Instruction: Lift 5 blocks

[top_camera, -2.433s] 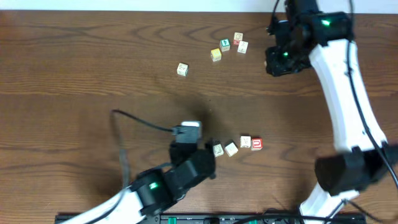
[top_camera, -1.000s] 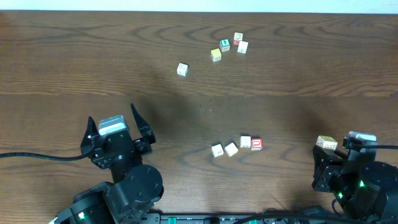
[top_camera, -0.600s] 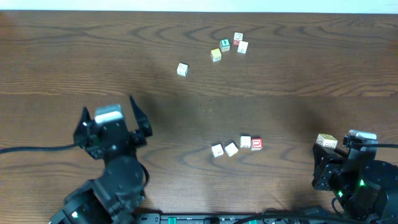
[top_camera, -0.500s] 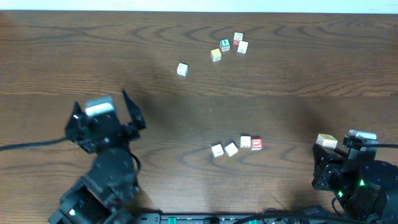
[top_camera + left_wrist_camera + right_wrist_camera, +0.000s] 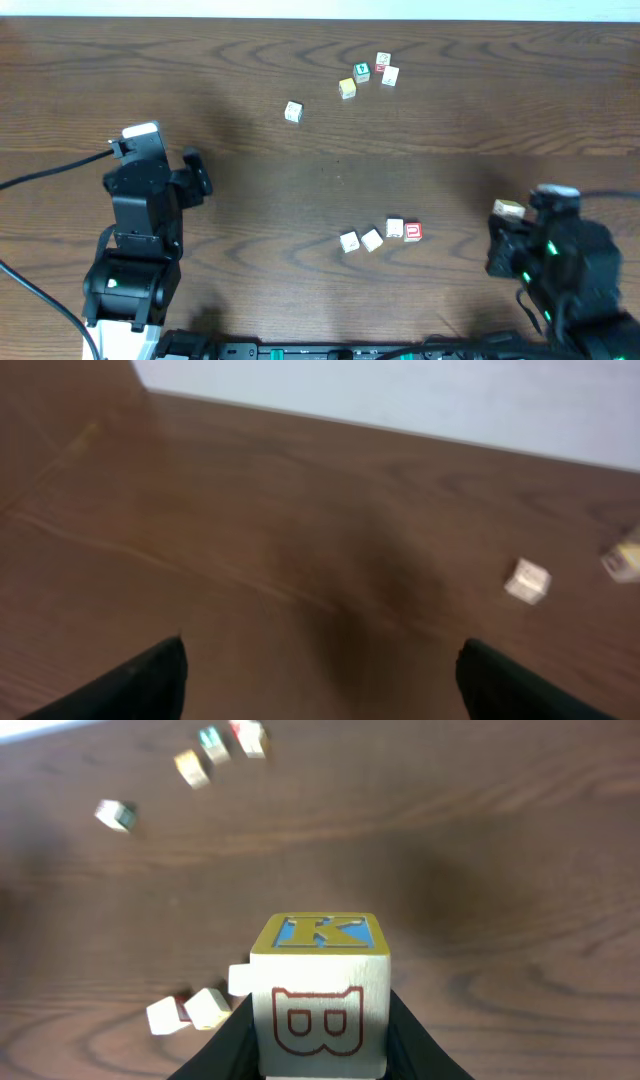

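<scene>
**Right end effector clamped on one block, left one spread wide**

Overhead: my right end effector (image 5: 506, 226) sits at the near right corner of the desk (image 5: 300, 170), its jaws narrowed onto a pale wooden block (image 5: 508, 210) held clear of the surface. My left end effector (image 5: 152, 175) is over the left side with its jaws wide apart and nothing between them. A row of four blocks (image 5: 372, 239) lies on the desk between my two arms, and its rightmost one is a red-faced block (image 5: 413, 232). At the far edge lies a cluster of cubes (image 5: 383, 62), among them a green cube (image 5: 361, 72) and a yellow cube (image 5: 347, 88). A lone cube (image 5: 293, 111) lies to their left.

Left wrist: blurred. Both fingertips (image 5: 150, 675) show at the bottom corners, far apart, with bare desk between them. One small cube lies ahead to the right.

Right wrist: the held block fills the middle, gripped on both sides. Its top face shows a yellow K on blue and its front an outlined red B. Part of the row shows on the desk to its lower left.
</scene>
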Controlling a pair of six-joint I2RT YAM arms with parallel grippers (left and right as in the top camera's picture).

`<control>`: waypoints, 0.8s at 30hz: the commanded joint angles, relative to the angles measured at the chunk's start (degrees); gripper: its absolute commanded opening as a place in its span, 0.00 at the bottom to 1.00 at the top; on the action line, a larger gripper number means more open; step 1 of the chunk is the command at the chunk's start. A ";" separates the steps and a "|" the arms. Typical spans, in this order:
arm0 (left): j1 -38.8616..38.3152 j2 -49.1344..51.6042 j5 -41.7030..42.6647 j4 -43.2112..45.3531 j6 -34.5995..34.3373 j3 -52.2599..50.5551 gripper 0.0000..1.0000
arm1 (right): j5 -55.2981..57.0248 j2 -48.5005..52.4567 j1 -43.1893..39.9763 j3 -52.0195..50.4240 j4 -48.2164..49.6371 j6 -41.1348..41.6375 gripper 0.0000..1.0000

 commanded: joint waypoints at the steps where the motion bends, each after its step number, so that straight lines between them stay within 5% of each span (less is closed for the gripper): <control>1: -0.02 -1.31 4.76 -2.47 -2.73 1.14 0.82 | 0.87 5.49 0.46 -2.05 1.18 3.28 0.01; 15: -1.07 -7.69 5.88 -3.58 -10.99 -12.17 0.80 | -2.56 13.31 0.46 -13.46 10.34 6.23 0.01; 24: -12.57 -7.67 5.29 -3.58 -15.93 -16.09 0.80 | -7.04 13.55 0.46 -22.56 16.04 8.79 0.01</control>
